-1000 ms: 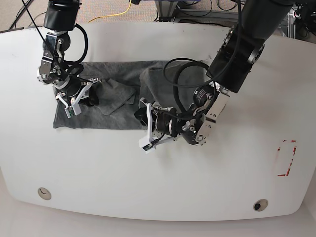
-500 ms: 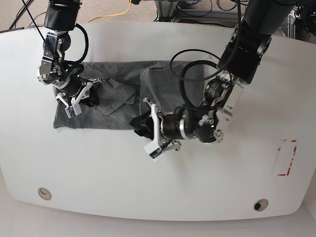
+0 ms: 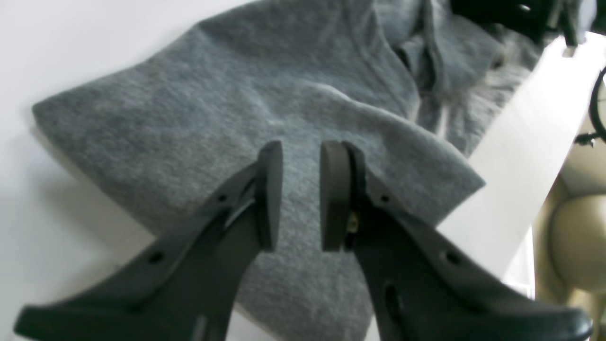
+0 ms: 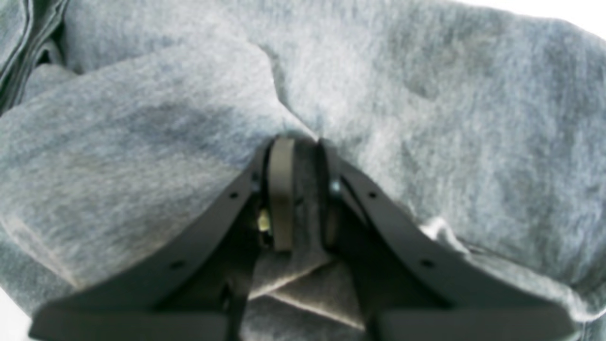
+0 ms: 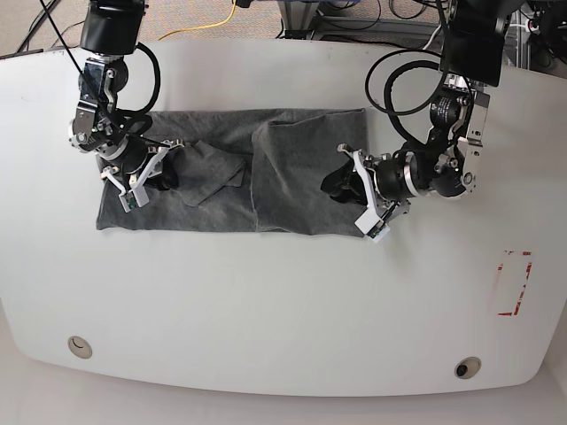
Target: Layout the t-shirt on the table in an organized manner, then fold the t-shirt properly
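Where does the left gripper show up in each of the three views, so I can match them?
Base: the left gripper is right of centre, at the t-shirt's right edge.
Left wrist: bottom centre, fingers slightly apart, nothing between them, over grey cloth.
Right wrist: not in it; only the right gripper, slightly apart over the cloth.
Shared landmark: the t-shirt, in all three.

Left end effector [image 3: 300, 194] slightly parted, empty; right end effector [image 4: 303, 194] slightly parted.
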